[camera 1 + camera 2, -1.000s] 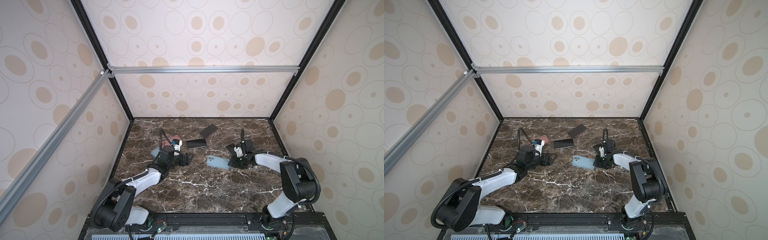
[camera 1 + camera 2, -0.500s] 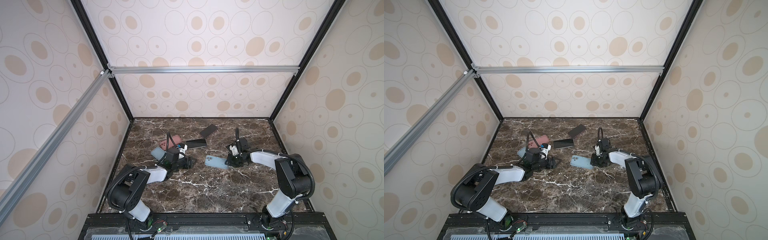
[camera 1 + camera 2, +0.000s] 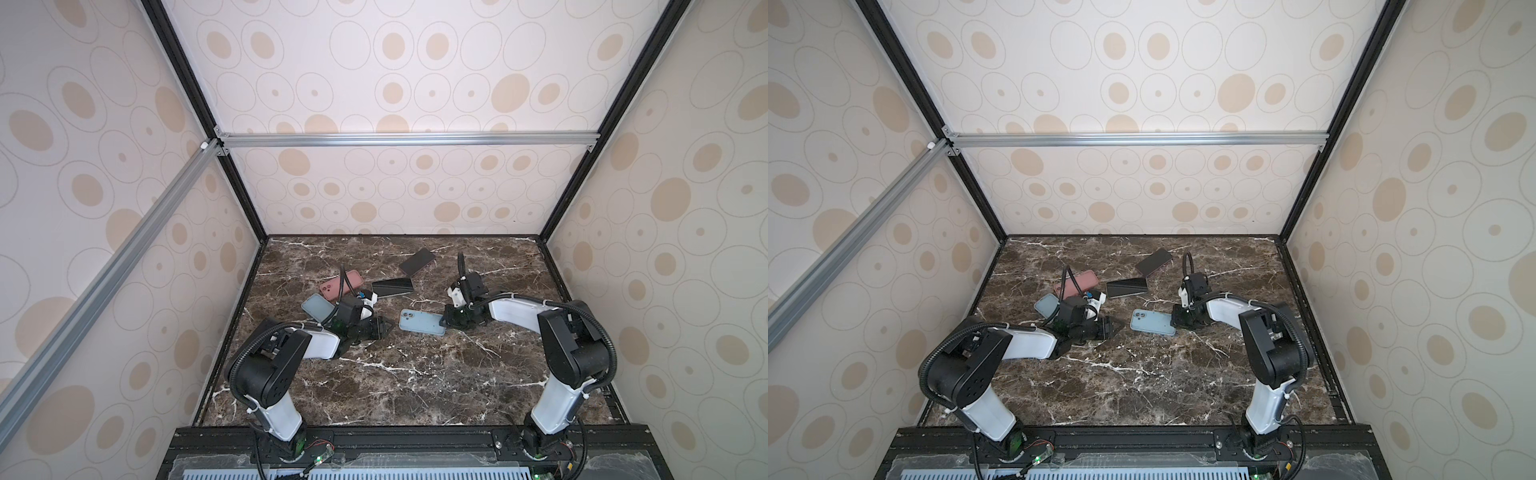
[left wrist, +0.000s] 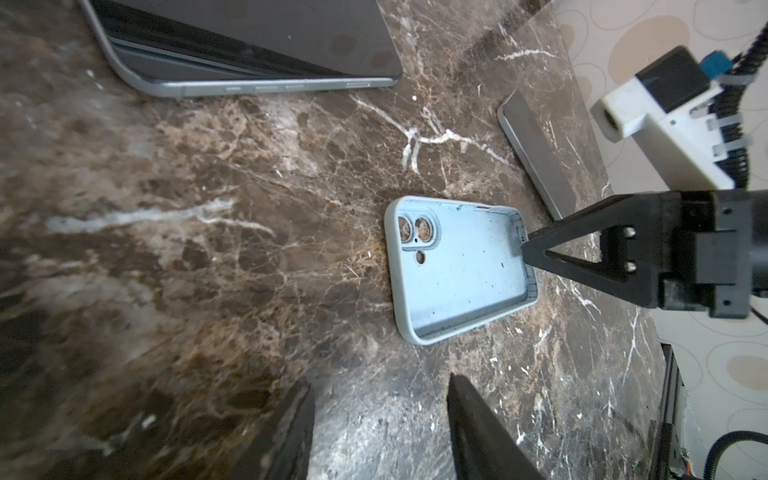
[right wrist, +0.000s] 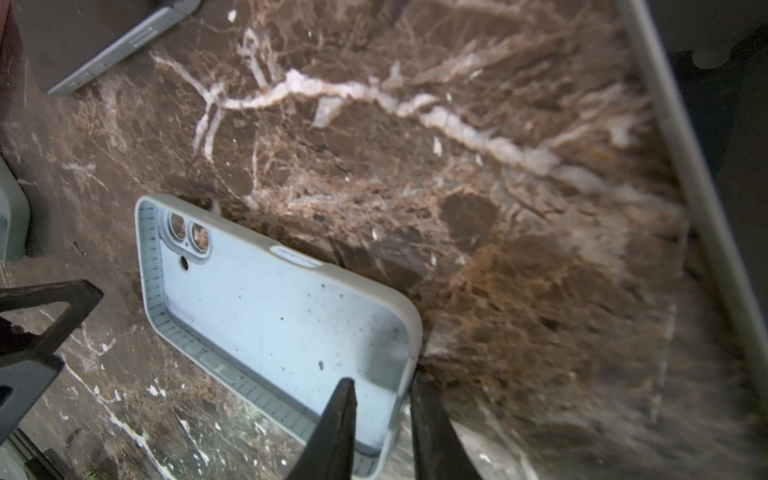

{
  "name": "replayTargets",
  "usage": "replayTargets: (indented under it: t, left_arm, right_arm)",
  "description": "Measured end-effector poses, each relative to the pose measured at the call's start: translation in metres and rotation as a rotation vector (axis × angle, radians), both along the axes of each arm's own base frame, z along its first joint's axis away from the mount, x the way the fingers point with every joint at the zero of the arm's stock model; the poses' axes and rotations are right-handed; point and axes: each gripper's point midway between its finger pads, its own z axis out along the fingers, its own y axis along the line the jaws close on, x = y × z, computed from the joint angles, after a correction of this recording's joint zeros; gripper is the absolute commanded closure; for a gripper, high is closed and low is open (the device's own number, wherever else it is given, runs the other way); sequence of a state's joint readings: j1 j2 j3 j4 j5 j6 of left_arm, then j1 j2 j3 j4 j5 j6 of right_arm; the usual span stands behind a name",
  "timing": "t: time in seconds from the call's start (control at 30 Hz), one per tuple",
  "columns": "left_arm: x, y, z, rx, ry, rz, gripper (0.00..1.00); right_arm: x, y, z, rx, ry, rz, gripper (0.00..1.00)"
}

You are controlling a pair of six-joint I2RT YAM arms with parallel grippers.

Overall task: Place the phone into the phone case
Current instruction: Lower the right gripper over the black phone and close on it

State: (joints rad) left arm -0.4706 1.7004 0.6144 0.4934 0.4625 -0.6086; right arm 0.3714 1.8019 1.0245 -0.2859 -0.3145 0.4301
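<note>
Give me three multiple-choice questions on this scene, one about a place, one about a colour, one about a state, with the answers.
1. The right hand grips the case on: A) the short end wall away from its camera holes; B) the camera-hole end; C) a long side.
2. That case is: A) pink; B) black; C) light blue.
3. The left hand is: A) shut on a phone; B) open and empty; C) shut on the case.
Answers: 1 A, its fingers straddle that wall in the right wrist view; 2 C, pale blue in every view; 3 B, nothing sits between its spread fingers in the left wrist view.
</note>
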Motion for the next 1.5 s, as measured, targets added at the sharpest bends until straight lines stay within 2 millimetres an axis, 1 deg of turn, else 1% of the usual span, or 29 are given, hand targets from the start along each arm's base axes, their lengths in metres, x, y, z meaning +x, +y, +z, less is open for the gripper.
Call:
replayTargets:
  t: [0.1, 0.2, 0.37, 0.7, 1.03, 1.13, 1.23, 1.33, 1.4, 1.5]
  left_arm:
    - [0.003, 0.0, -0.006, 0.015, 0.006, 0.009, 0.5]
    - [0.008, -0.001, -0.006, 0.018, 0.003, 0.014, 0.52]
    - [0.016, -0.002, -0.007, 0.03, -0.004, 0.024, 0.58]
    - [0.021, 0.002, -0.01, 0.057, -0.011, 0.051, 0.63]
    - [0.025, 0.007, -0.012, 0.08, -0.021, 0.08, 0.63]
    - [0.025, 0.007, -0.012, 0.081, -0.021, 0.081, 0.62]
    - [0.026, 0.008, -0.011, 0.085, -0.02, 0.082, 0.57]
    - [0.025, 0.011, -0.009, 0.106, -0.018, 0.085, 0.49]
    - [0.022, 0.015, -0.008, 0.132, -0.014, 0.091, 0.43]
    - [0.018, 0.023, -0.004, 0.17, -0.01, 0.094, 0.34]
  right_arm:
    - [0.005, 0.005, 0.0, 0.003, -0.005, 0.005, 0.73]
    - [0.01, 0.011, 0.0, 0.005, -0.008, 0.013, 0.74]
    - [0.017, 0.023, 0.001, 0.013, -0.017, 0.034, 0.74]
    - [0.02, 0.052, 0.001, 0.04, -0.014, 0.081, 0.74]
    - [0.021, 0.059, 0.002, 0.047, -0.009, 0.081, 0.73]
    - [0.02, 0.059, 0.003, 0.045, -0.007, 0.083, 0.68]
    - [0.019, 0.06, 0.005, 0.035, -0.004, 0.095, 0.55]
    - [0.02, 0.058, 0.008, 0.002, -0.015, 0.115, 0.4]
    - [0.021, 0.053, 0.013, -0.035, -0.028, 0.131, 0.3]
    - [0.023, 0.044, 0.027, -0.096, -0.061, 0.16, 0.21]
